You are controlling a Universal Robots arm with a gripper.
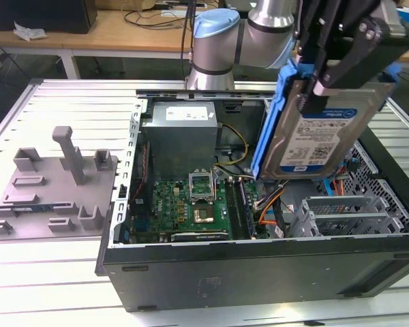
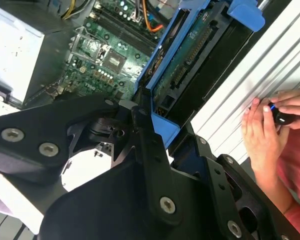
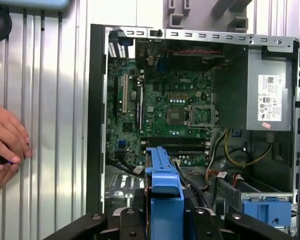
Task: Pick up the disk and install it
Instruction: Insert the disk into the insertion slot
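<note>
Gripper point(image 1: 325, 71): black fingers clamped shut on the upper end of the disk point(image 1: 320, 133); seen from behind in the second wrist view point(image 2: 150, 135).
Disk: off the bench, hangs tilted over the open computer case point(image 1: 259, 266), above the case's end toward the exterior view's right. Label faces the exterior camera, blue carrier rail along both long sides. Green circuit side shows in the second wrist view point(image 2: 190, 57), rail end-on in the first wrist view point(image 3: 165, 192).
Case: lies on its side on the bench point(image 1: 48, 286), side panel off, close to the bench edge nearest the exterior camera.
Under the disk: grey drive cage point(image 1: 341, 214) with a blue latch piece point(image 3: 267, 210) on top, orange cables point(image 1: 273, 204) just beside the cage; none touching the disk.
Inside the case: green motherboard point(image 1: 191, 201) with CPU socket point(image 3: 200, 116), grey power supply point(image 1: 180, 133) against the far wall, yellow wires point(image 3: 240, 155) between supply and cage.
Bench, exterior view's left edge: grey fixture block point(image 1: 54, 180) with upright pegs, just beside the case wall.
Person's hand point(image 2: 270, 125): over the bench slats outside the case wall, fingers around a small dark object; apart from the disk; seen too in the first wrist view point(image 3: 7, 142).
Robot arm point(image 1: 221, 41): rises behind the case at the bench's far edge.
</note>
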